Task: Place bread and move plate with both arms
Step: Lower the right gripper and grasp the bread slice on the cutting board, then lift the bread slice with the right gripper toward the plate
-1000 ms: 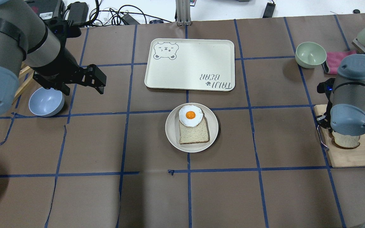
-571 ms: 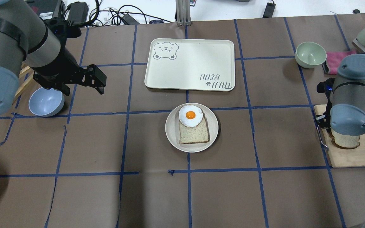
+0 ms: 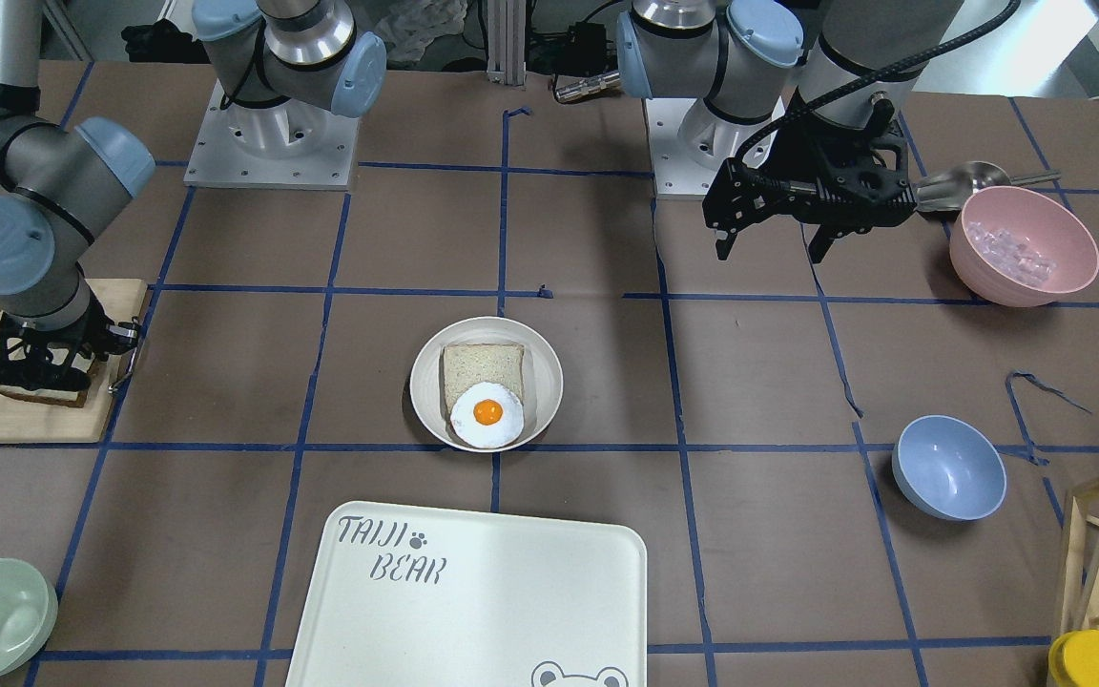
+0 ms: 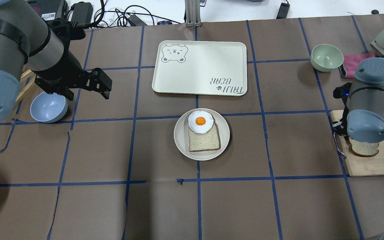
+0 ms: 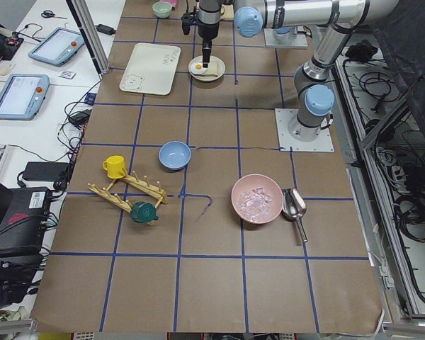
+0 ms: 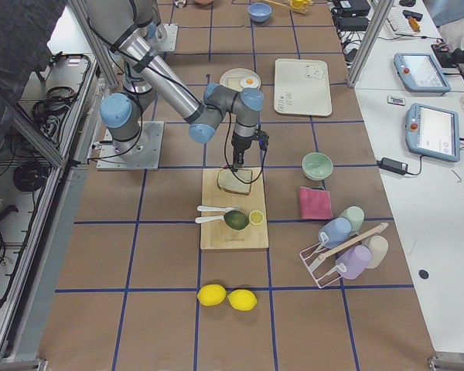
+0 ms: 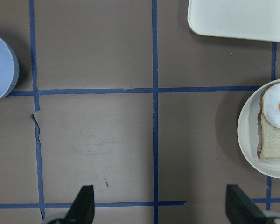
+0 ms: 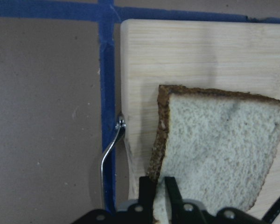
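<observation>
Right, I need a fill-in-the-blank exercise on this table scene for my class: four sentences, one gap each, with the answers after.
1. The egg lies on a slice in the round ___.
2. The right pincer is closing on the bread at the wooden ___.
3. The left pincer is ___ and holds nothing.
4. The bowl beside the left pincer is coloured ___.

Missing words: plate; board; open; blue.

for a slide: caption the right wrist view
Right pincer closing on the bread at its crust edge, board beneath
</observation>
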### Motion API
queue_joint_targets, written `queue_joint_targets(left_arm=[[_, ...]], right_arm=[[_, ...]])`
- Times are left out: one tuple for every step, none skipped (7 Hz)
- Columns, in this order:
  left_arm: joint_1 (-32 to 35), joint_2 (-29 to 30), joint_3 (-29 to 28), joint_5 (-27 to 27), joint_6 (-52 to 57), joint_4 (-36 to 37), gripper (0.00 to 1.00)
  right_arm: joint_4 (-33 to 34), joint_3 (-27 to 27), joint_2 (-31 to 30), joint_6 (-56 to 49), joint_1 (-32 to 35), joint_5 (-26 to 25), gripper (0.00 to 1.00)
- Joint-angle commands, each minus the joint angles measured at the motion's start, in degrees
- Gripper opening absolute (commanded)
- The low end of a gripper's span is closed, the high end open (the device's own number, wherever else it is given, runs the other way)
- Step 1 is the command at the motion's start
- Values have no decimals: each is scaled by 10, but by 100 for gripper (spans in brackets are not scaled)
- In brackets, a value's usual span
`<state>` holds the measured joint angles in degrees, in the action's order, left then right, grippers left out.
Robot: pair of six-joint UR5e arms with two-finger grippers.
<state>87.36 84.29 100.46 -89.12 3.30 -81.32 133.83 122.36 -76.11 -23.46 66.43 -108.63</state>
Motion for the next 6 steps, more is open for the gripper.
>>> queue_joint_targets(left_arm=[[0,0,-1,0,0,0,100],[0,0,-1,0,0,0,100],[0,0,-1,0,0,0,100],[0,0,-1,0,0,0,100],[0,0,0,0,0,0,100],[0,0,0,0,0,0,100]], right_arm=[[-6,1,2,0,-1,-1,0],[-6,-2,1,-4,-2,2,0],[-8,-5,-6,0,-2,2,0],[-22,-19,-18,0,-2,3,0],[-100,-55,-46,2,-1,9,0],[-190,-104,-69,22,7,14,0]])
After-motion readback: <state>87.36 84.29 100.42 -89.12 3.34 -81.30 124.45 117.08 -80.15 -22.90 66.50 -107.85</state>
